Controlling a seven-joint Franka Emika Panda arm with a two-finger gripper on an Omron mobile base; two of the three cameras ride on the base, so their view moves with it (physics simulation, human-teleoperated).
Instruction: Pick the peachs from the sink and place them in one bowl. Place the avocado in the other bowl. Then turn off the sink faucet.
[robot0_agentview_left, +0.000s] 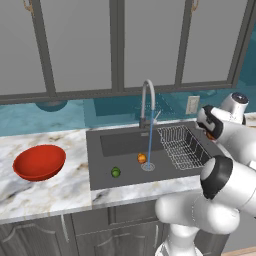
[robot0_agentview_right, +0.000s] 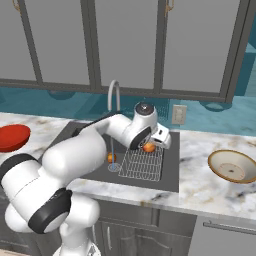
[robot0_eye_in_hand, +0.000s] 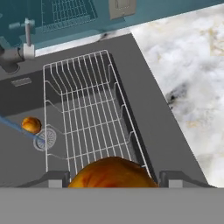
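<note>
My gripper (robot0_agentview_right: 150, 147) is shut on a peach (robot0_eye_in_hand: 111, 172) and hangs above the wire rack (robot0_eye_in_hand: 87, 113) at the right end of the sink (robot0_agentview_left: 125, 145). A second peach (robot0_agentview_left: 142, 158) lies on the basin floor beside the round drain (robot0_agentview_left: 148, 166), with the green avocado (robot0_agentview_left: 115, 172) further left. The faucet (robot0_agentview_left: 146, 97) stands behind the basin and a thin blue stream (robot0_agentview_left: 150, 145) runs down from it to the drain. The red bowl (robot0_agentview_left: 39, 162) sits on the counter left of the sink. The tan bowl (robot0_agentview_right: 234, 166) sits on the counter to the right.
Grey cabinet doors (robot0_agentview_left: 80, 45) hang above a teal backsplash. A wall outlet (robot0_agentview_right: 178, 114) is mounted behind the sink's right end. Marble counter (robot0_agentview_right: 200, 180) runs between the basin and the tan bowl.
</note>
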